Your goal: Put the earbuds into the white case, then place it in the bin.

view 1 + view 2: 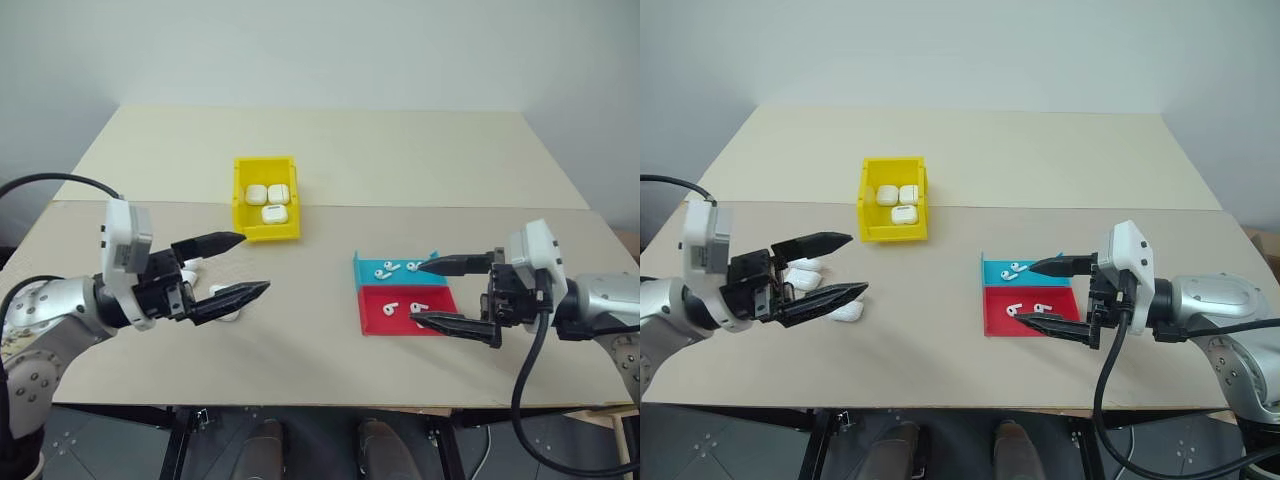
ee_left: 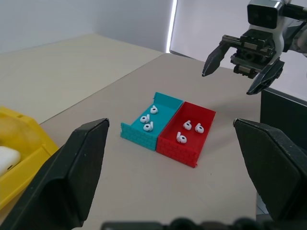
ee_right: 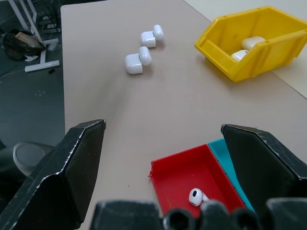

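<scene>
Red tray beside blue tray holds earbuds.

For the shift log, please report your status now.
Left gripper and right gripper open, empty. Earbuds in trays; two open cases on table. Bin holds three cases. Nothing blocking.

Bright, even light; soft shadows; frames sharp.

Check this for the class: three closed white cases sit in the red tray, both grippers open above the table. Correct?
Not quite. The three white cases sit in the yellow bin, as the left eye view shows. The left gripper and right gripper are open above the table.
</scene>
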Robot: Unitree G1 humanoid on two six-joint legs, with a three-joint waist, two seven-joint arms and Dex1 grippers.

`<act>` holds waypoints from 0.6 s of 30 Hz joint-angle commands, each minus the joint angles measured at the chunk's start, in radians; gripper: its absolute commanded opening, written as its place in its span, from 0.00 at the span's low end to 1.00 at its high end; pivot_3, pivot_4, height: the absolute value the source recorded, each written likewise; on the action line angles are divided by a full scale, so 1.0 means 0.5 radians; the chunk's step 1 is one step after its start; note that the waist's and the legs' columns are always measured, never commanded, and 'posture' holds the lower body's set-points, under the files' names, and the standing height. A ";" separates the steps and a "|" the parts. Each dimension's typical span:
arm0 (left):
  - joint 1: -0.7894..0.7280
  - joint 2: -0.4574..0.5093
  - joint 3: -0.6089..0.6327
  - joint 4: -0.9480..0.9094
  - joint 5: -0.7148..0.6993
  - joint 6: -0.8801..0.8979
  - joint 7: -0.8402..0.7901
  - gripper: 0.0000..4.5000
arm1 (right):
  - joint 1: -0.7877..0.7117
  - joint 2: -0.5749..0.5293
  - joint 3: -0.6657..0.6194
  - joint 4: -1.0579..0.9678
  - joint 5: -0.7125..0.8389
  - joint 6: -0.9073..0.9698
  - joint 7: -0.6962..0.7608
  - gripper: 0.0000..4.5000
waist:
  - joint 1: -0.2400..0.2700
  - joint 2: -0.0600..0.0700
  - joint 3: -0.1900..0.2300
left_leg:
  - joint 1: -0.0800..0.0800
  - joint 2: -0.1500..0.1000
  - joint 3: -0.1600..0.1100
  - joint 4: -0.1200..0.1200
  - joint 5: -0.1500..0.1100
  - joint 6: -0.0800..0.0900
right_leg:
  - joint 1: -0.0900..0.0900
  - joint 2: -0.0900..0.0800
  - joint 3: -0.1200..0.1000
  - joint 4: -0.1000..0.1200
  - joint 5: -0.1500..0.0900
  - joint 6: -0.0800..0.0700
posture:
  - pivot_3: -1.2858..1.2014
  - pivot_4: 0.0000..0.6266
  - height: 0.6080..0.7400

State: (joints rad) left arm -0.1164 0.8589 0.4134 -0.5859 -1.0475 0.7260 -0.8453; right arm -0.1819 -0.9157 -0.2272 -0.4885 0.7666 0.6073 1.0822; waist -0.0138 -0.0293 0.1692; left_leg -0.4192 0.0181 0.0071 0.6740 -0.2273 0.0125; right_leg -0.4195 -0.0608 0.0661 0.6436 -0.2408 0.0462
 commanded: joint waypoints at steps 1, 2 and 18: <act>-0.009 0.040 0.048 -0.008 -0.047 0.002 -0.011 1.00 | -0.026 -0.011 -0.036 -0.022 0.004 -0.054 0.020 1.00 | 0.000 0.000 0.000 | 0.000 0.000 0.000 0.000 0.000 0.000 | 0.000 0.000 0.000 0.000 0.000 0.000 | 0.52 0.24 1.00; -0.008 0.047 0.043 -0.008 -0.040 0.001 -0.003 1.00 | -0.026 -0.010 -0.036 -0.021 0.003 -0.054 0.020 1.00 | 0.000 0.000 0.000 | 0.000 0.000 0.000 0.000 0.000 0.000 | 0.000 0.000 0.000 0.000 0.000 0.000 | 0.52 0.24 1.00; 0.134 0.122 0.019 -0.447 0.494 0.178 0.739 1.00 | -0.083 -0.004 0.058 0.021 -0.073 -0.046 0.022 1.00 | 0.002 0.000 0.000 | 0.001 0.000 0.000 0.000 0.000 0.000 | 0.001 0.000 0.001 0.001 0.000 0.000 | 0.52 0.24 1.00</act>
State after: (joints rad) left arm -0.0389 0.8840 0.4022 -0.7752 -0.7859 0.7359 -0.5350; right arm -0.2115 -0.9159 -0.1961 -0.4667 0.7275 0.5993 1.0895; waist -0.0129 -0.0294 0.1691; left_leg -0.4187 0.0180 0.0068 0.6741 -0.2273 0.0125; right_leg -0.4191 -0.0608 0.0666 0.6441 -0.2407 0.0462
